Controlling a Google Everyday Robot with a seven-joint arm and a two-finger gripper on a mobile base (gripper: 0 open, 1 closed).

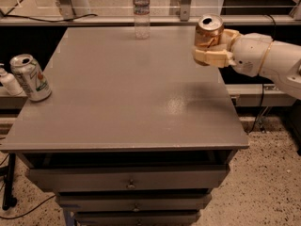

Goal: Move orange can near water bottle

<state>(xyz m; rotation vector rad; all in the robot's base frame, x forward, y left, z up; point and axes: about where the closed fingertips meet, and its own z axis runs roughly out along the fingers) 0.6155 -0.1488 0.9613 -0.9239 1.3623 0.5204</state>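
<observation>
The orange can (208, 32) is copper-coloured with a silver pull-tab top. My gripper (212, 47) is shut on it and holds it upright in the air over the table's far right part. The water bottle (141, 12) is clear with a white cap and stands at the table's far edge, near the middle. The can is to the right of the bottle and well apart from it. My white arm (263, 55) comes in from the right.
A white-and-green can (30, 77) stands at the grey table's (127, 98) left edge, with a small white bottle (9, 81) just beyond it. Drawers (129, 178) are below the table front. A rail and metal posts run behind the table.
</observation>
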